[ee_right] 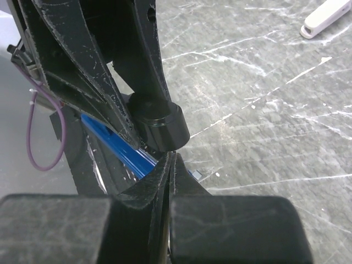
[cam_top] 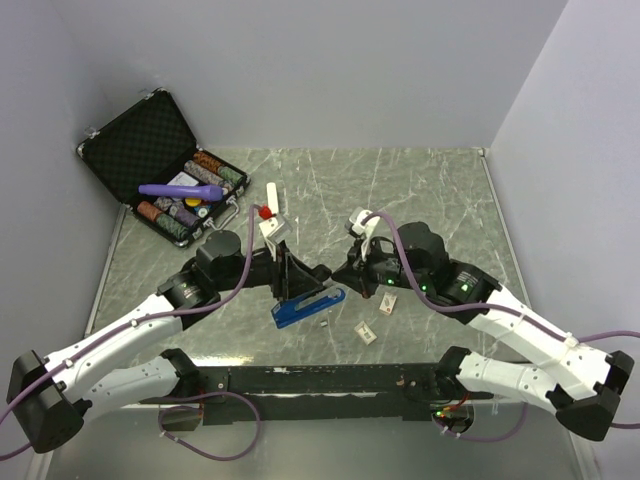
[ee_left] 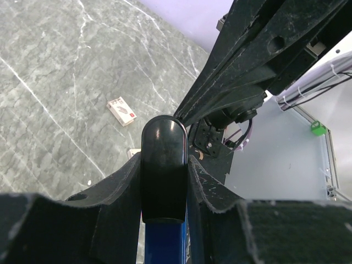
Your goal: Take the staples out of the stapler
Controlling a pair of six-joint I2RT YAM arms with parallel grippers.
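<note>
The blue stapler [cam_top: 309, 306] with a black top is held up high over the table's middle. My left gripper [cam_top: 292, 288] is shut on it from the side. In the left wrist view the fingers [ee_left: 124, 192] clamp both sides of its black end [ee_left: 163, 165], with the blue body [ee_left: 162, 242] below. My right gripper [cam_top: 338, 280] is shut, jaws pressed flat together with nothing seen between them. Its tip [ee_right: 171, 158] sits right against the stapler's black end [ee_right: 160, 124], next to the blue body [ee_right: 118, 146]. A small strip of staples lies on the table.
An open black case [cam_top: 128, 140] with poker chips and a purple tube [cam_top: 180, 190] stands at the back left. A white oblong bar [cam_top: 272, 195] lies behind the left gripper and also shows in the right wrist view [ee_right: 327, 16]. Small white packets [cam_top: 366, 333] [ee_left: 122, 111] lie near the front.
</note>
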